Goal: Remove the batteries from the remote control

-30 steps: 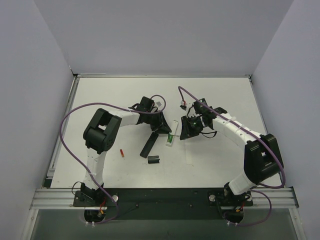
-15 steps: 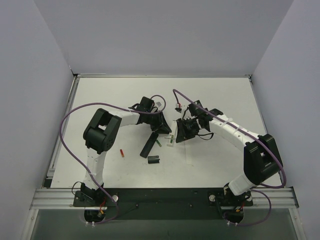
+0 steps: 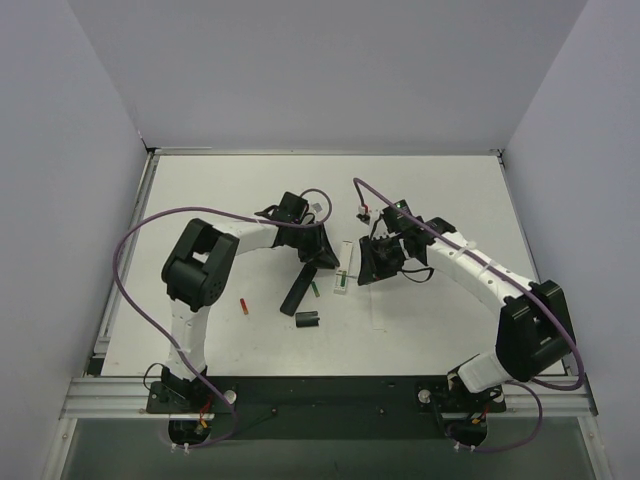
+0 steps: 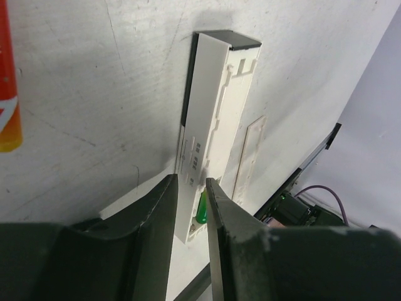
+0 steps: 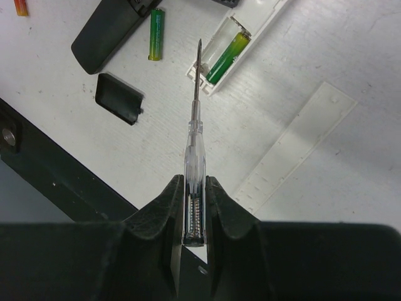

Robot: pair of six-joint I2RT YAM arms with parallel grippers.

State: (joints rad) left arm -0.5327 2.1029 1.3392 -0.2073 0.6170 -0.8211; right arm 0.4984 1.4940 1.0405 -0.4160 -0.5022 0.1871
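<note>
The white remote control (image 4: 216, 106) lies with its battery bay open; one green battery (image 5: 227, 56) sits in it, also seen in the left wrist view (image 4: 202, 209). My left gripper (image 4: 192, 180) is shut on the remote's end near the bay. My right gripper (image 5: 194, 179) is shut on a clear-handled screwdriver (image 5: 193, 135), its tip just beside the bay. A second green battery (image 5: 155, 25) lies loose on the table between the two remotes (image 3: 313, 287). A red battery (image 3: 244, 306) lies further left. The other red battery is hidden.
A black remote (image 3: 297, 290) lies left of the white one, with a short black cover block (image 3: 308, 319) below it. A long white strip (image 5: 294, 147) lies to the right of the white remote. Both arms meet at the table's middle.
One green battery has come out of the white remote and now lies on the table beside it. My right gripper moved left toward the bay, then drew back slightly. My left gripper stayed put.
</note>
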